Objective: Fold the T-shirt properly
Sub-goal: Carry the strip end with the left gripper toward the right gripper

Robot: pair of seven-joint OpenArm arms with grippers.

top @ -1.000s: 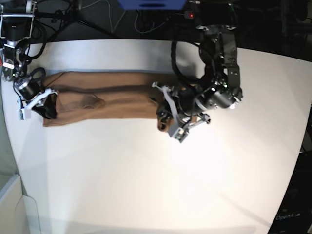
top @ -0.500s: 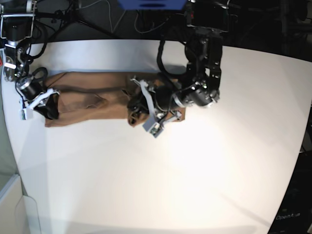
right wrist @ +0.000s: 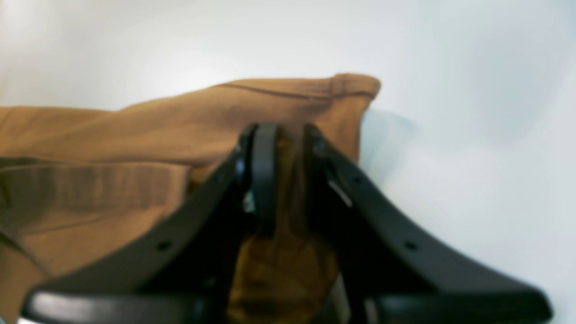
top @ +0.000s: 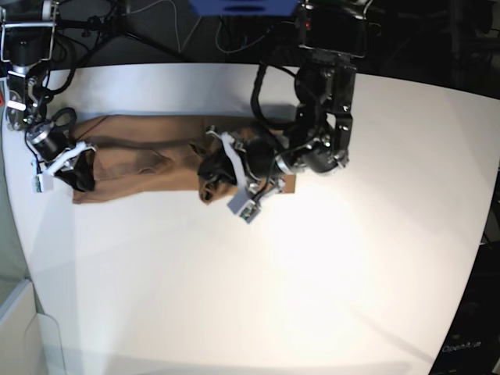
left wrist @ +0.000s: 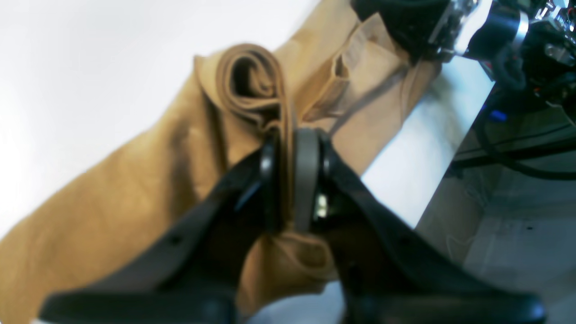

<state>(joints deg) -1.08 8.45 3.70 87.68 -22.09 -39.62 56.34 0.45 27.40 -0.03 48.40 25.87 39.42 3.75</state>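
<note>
The T-shirt, soft, light and limp, lies in 1 long strip on the white desk, its ends pinched by the clenched left claw and right claw; grip hems, not loose middle.

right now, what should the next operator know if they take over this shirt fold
Left end effector: shut on the T-shirt, carrying one end of it over the middle.
Right end effector: shut on the T-shirt's other end, low at the table edge.
Shirt: a long narrow strip across the far side of the table.
Done: sides folded in.
Left: lay the carried end down, release, square up.
</note>
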